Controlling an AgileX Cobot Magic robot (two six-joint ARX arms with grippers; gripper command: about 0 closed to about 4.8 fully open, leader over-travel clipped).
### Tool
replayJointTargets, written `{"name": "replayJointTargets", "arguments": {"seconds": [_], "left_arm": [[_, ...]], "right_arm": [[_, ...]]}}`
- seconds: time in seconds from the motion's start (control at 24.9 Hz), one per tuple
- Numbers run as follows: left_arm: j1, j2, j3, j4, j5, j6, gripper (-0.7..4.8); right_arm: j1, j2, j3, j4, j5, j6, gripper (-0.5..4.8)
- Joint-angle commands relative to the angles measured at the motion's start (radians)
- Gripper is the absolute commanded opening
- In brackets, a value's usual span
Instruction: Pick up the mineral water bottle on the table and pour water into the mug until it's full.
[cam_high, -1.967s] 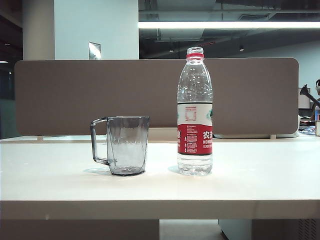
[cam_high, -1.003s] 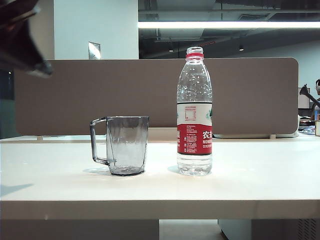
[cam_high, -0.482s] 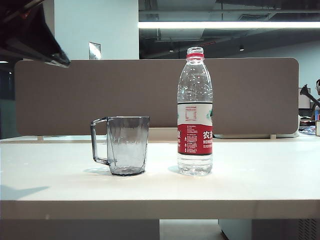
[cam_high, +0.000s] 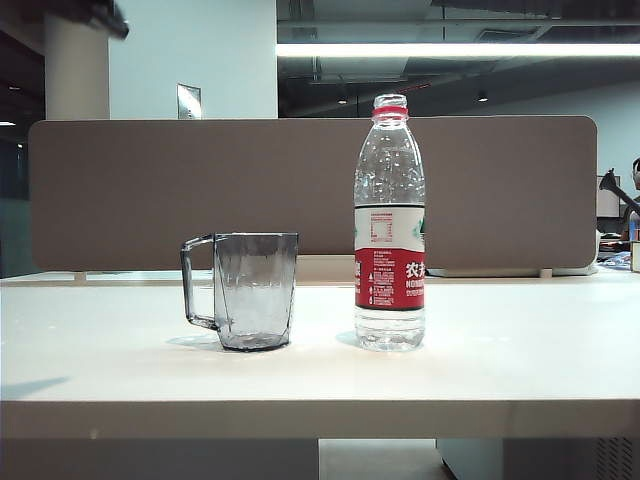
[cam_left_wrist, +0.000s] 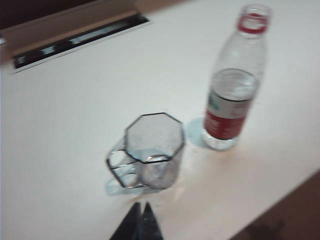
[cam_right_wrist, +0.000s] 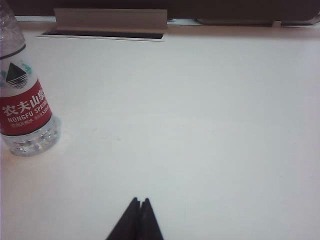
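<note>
The mineral water bottle (cam_high: 389, 225) stands upright on the white table (cam_high: 500, 370), uncapped, with a red neck ring and a red-and-white label; water fills it to about the label's top. It also shows in both wrist views (cam_left_wrist: 234, 82) (cam_right_wrist: 22, 100). To its left stands the smoky grey mug (cam_high: 250, 290), handle turned left, looking empty (cam_left_wrist: 152, 150). My left gripper (cam_left_wrist: 141, 205) hovers above the table near the mug, fingers shut on nothing; only a dark bit of that arm (cam_high: 100, 15) shows at the exterior view's upper left. My right gripper (cam_right_wrist: 140, 200) is shut and empty, well apart from the bottle.
A taupe divider panel (cam_high: 150, 190) runs along the back of the table. A dark cable slot (cam_right_wrist: 102, 35) lies in the table top near it. The thick front edge (cam_high: 320, 418) faces the exterior camera.
The left arm's dark shape came in at the upper left, then rose until only a small bit remains at the top edge. Bottle and mug have not moved.
</note>
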Motion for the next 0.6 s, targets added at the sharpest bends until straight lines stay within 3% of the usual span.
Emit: {"name": "replayJointTargets", "arguments": {"seconds": [0.04, 0.16, 0.6], "left_arm": [[-0.011, -0.008, 0.004, -0.047, 0.048, 0.015, -0.05], [-0.011, -0.008, 0.004, -0.097, 0.134, 0.007, -0.05], [-0.011, -0.008, 0.004, -0.107, 0.141, 0.008, -0.05]], "right_arm": [[0.002, -0.001, -0.006, 0.010, 0.000, -0.003, -0.05], [0.002, -0.001, -0.006, 0.010, -0.001, -0.003, -0.05], [0.002, -0.001, -0.006, 0.010, -0.001, -0.003, -0.05]]}}
